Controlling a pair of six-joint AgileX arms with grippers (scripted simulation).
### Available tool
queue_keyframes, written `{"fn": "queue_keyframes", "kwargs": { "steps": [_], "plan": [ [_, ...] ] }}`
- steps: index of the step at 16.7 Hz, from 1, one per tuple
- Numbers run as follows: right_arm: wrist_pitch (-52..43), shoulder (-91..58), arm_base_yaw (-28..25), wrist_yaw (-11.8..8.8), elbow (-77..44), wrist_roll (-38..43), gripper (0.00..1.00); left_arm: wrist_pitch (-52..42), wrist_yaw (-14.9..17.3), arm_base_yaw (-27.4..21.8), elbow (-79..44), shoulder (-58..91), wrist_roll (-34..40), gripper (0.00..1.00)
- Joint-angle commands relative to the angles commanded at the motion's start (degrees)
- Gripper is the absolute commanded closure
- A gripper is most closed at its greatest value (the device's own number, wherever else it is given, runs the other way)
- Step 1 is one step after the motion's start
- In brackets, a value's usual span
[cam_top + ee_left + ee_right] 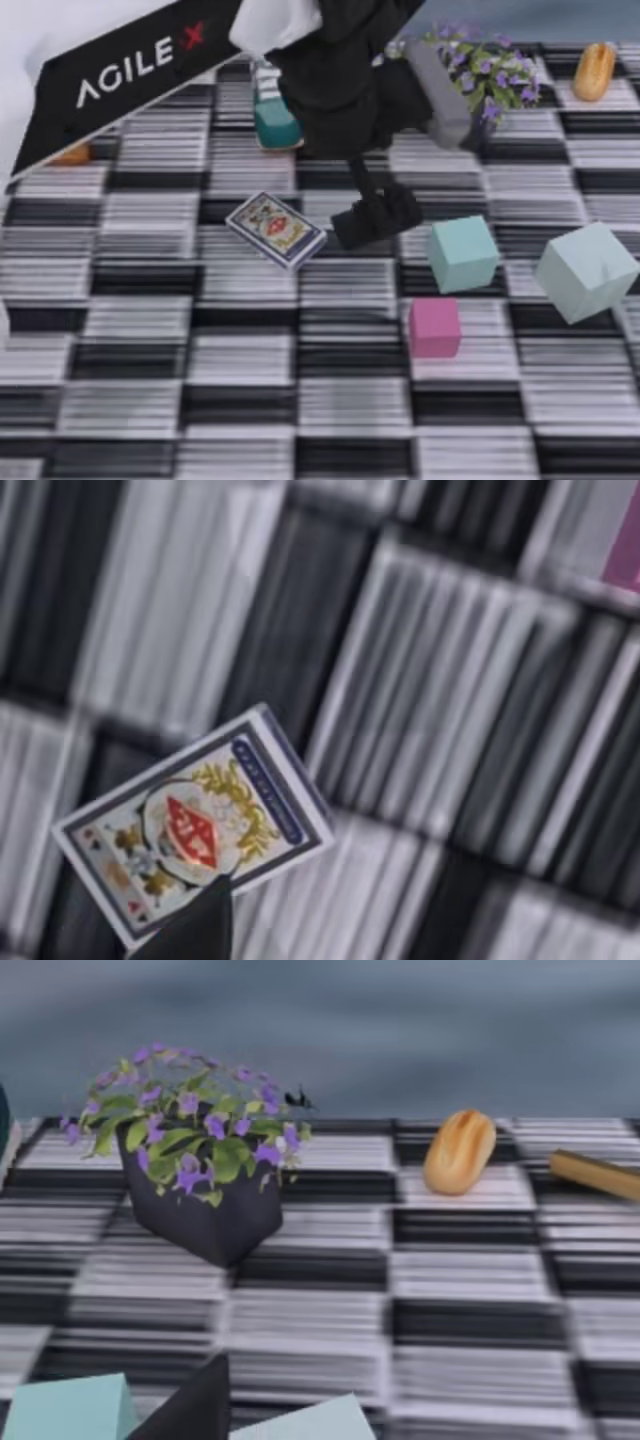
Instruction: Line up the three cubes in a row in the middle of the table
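On the striped checkerboard table (pixel 150 400), the teal cube (pixel 463 253) stands right of centre. The larger pale mint cube (pixel 585 270) sits to its right, turned at an angle. The small pink cube (pixel 434 327) lies just in front of the teal one. My left gripper (pixel 375 215) hangs between the card box and the teal cube, touching neither and holding nothing. The left wrist view has the pink cube (pixel 628 550) at its edge. My right gripper does not show in the top view. A dark part of that right gripper (pixel 198 1405) appears between the teal cube (pixel 65 1410) and the mint cube (pixel 310 1422).
A flat patterned card box (pixel 275 230) lies left of my left gripper. Along the back stand a pot of purple flowers (pixel 480 70), a bread roll (pixel 595 70) and a teal shoe (pixel 275 115). A grey part of my left arm shows by the pot. A brown stick (pixel 600 1175) lies at the far right.
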State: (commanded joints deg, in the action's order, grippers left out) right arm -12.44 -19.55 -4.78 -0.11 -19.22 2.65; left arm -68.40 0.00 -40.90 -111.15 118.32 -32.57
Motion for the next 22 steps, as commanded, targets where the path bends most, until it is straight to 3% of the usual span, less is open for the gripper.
{"fn": "queue_keyframes", "kwargs": {
  "steps": [13, 18, 22],
  "plan": [
    [-42.1, -77.9, -14.4, 0.1, -61.3, 8.1, 0.00, 45.0, -0.8, 30.9, 78.1, -83.2, 22.7, 0.00],
    [-53.4, -97.9, -18.6, 0.1, -79.4, 10.5, 0.00, 60.0, -0.4, 38.4, 100.2, -106.3, 29.2, 0.00],
    [-58.0, -106.9, -20.5, 0.3, -88.5, 11.5, 0.00, 67.2, -0.1, 41.5, 109.7, -116.7, 32.1, 0.00]
  ]
}}
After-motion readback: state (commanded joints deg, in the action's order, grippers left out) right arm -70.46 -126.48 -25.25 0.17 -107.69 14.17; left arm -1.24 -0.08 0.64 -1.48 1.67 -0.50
